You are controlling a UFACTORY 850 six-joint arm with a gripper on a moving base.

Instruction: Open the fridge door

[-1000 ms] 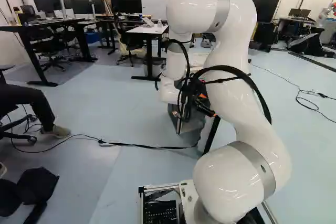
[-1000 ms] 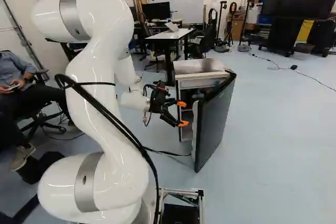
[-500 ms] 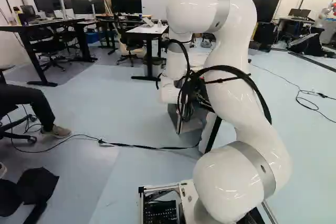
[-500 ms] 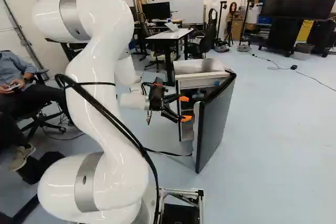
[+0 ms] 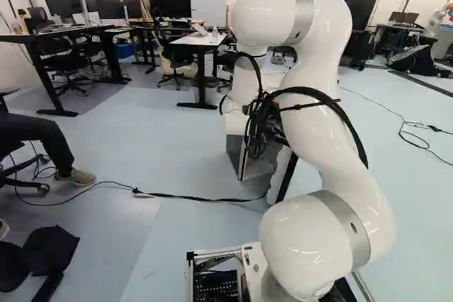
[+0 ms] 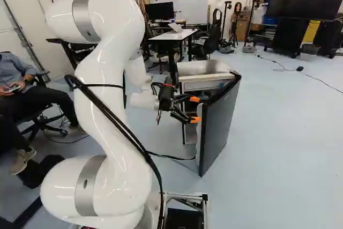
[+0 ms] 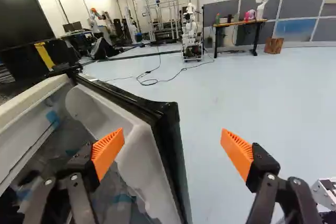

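Note:
In the right base view my gripper (image 6: 195,109) reaches into the gap between the fridge (image 6: 206,82) and its dark door (image 6: 218,127), which stands partly open. The wrist view shows the gripper (image 7: 172,150) with its orange-padded fingers wide apart. One finger is on the inner side of the door (image 7: 165,124), by the pale liner, and the other is out over the floor beyond the door's dark edge. Nothing is gripped. The left base view has the gripper (image 5: 272,129) mostly hidden behind the arm and its cables.
A white-topped table (image 6: 179,35) stands behind the fridge. A black cable (image 5: 177,194) crosses the floor. Another robot (image 7: 191,30) stands far off beyond the door. A seated person is at the side of both base views.
The arm has moved the gripper towards the door, rightward in the right base view. The gripper has also turned about its own axis. The door and base look unmoved.

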